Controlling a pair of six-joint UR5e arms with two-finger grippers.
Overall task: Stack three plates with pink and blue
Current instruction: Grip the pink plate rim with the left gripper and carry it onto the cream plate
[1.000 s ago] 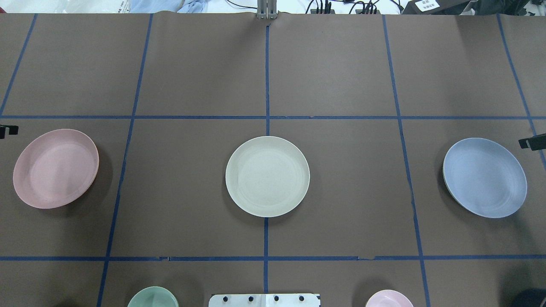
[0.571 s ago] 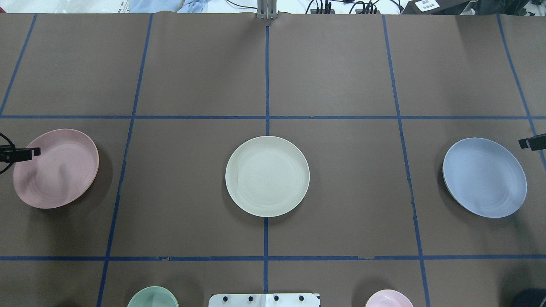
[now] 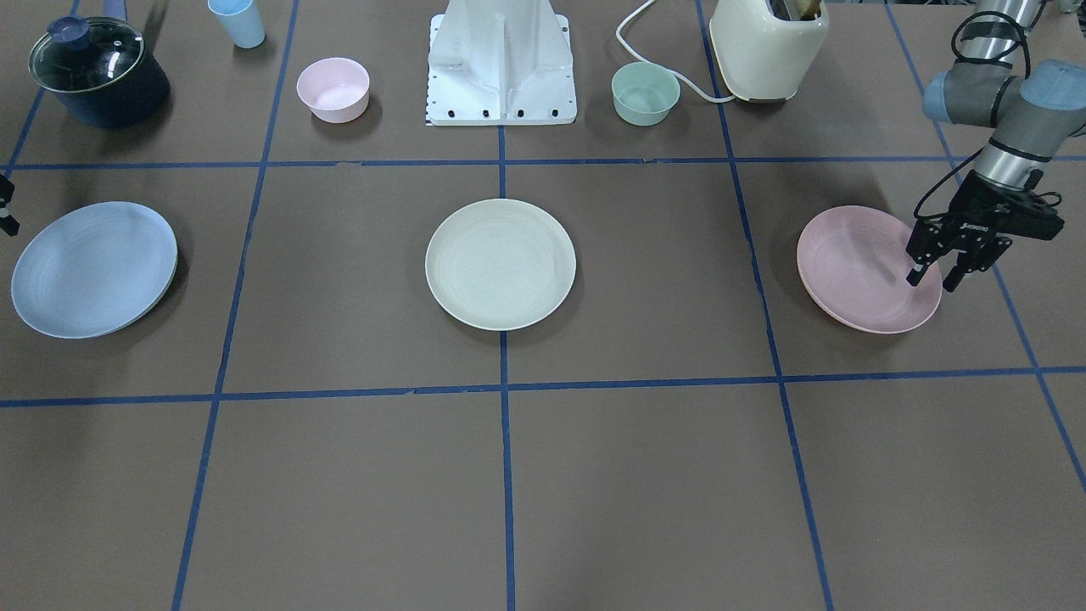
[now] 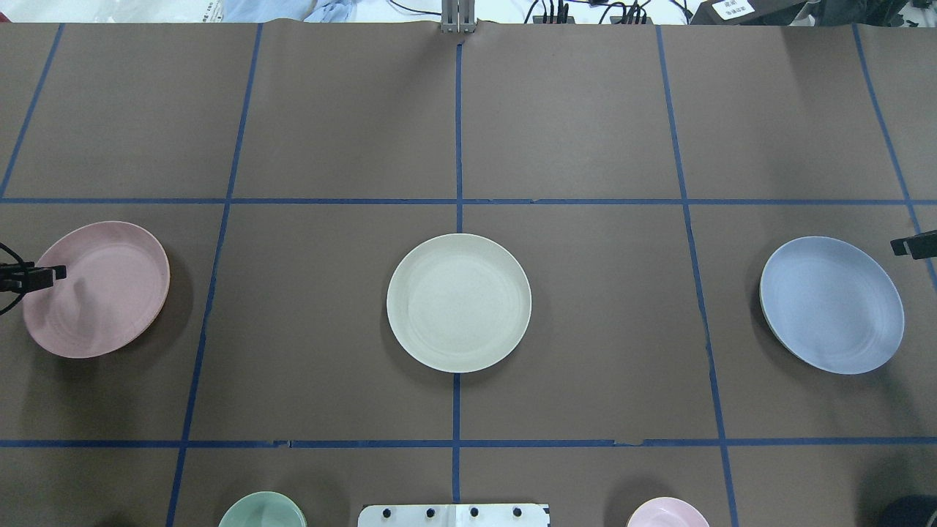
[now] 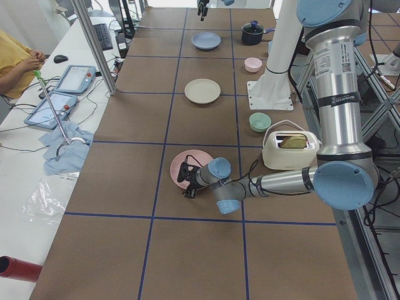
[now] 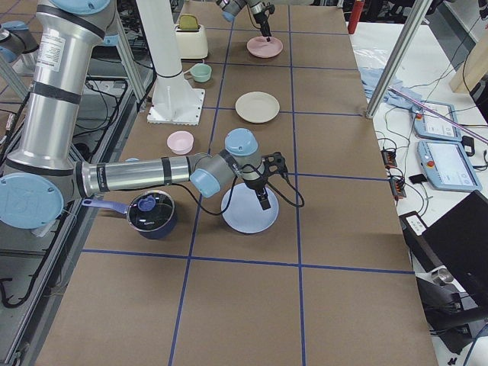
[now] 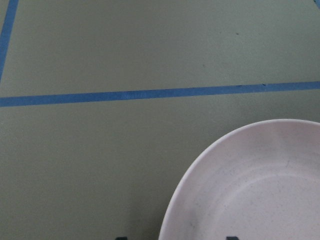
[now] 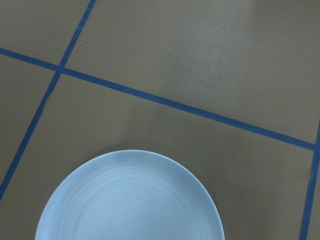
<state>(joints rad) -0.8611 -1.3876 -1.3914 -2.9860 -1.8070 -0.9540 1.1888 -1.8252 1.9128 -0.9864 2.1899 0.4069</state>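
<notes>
Three plates lie in a row. The pale pink plate (image 4: 99, 289) is on my left, the cream-white plate (image 4: 459, 302) in the middle, the light blue plate (image 4: 831, 304) on my right. My left gripper (image 3: 932, 278) is open and low, its jaws astride the outer rim of the pink plate (image 3: 861, 267). The left wrist view shows that rim (image 7: 260, 190) between the two fingertips. My right gripper (image 4: 915, 245) hovers by the outer far edge of the blue plate (image 3: 93, 267). It is open. The right wrist view shows the blue plate (image 8: 130, 200) below.
Along the robot's side stand a lidded dark pot (image 3: 97, 72), a light-blue cup (image 3: 237, 21), a pink bowl (image 3: 333, 89), the white robot base (image 3: 502, 64), a mint bowl (image 3: 645, 93) and a cream toaster (image 3: 768, 47).
My left gripper has come in from the table's left edge over the pink plate's rim and moved a little toward the robot. The right gripper and the plates have not moved.
</notes>
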